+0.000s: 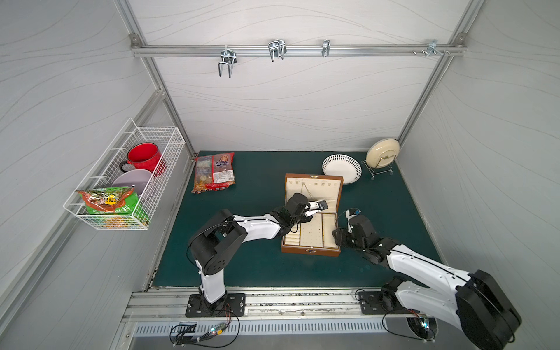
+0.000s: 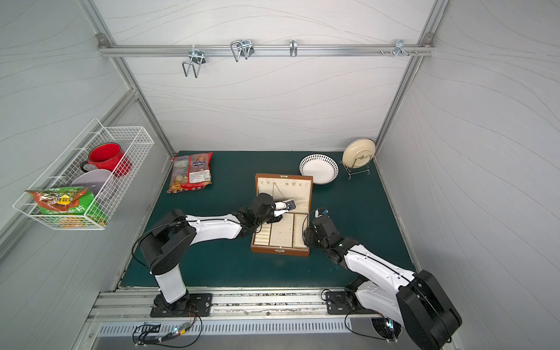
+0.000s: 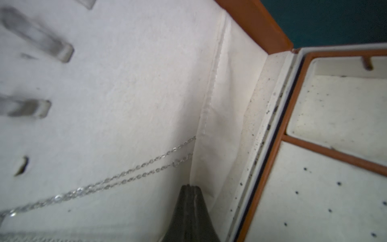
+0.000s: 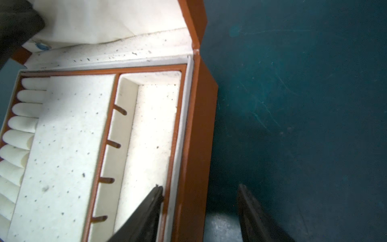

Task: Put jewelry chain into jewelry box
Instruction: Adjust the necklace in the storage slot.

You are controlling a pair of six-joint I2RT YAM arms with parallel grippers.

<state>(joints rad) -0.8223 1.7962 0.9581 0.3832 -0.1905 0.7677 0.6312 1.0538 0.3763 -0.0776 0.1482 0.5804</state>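
The brown jewelry box (image 1: 312,252) (image 2: 280,251) stands open mid-mat with its cream lid (image 3: 125,83) raised. The thin silver jewelry chain (image 1: 306,192) (image 2: 276,191) hangs from a lid hook, and its two strands (image 3: 136,169) run into the lid's fabric pocket. My left gripper (image 1: 323,206) (image 3: 191,186) is shut against the lid lining at the pocket's edge, just beside the chain. My right gripper (image 1: 338,235) (image 4: 200,186) is open and straddles the box's right wall (image 4: 196,146). One of its fingers is in the side compartment, the other over the mat.
A candy bag (image 1: 213,172) lies at the back left of the green mat. A patterned white bowl (image 1: 341,168) sits just behind the lid, with a cream plate on a wire stand (image 1: 382,153) beside it. A wire basket (image 1: 121,181) with a red mug hangs on the left wall.
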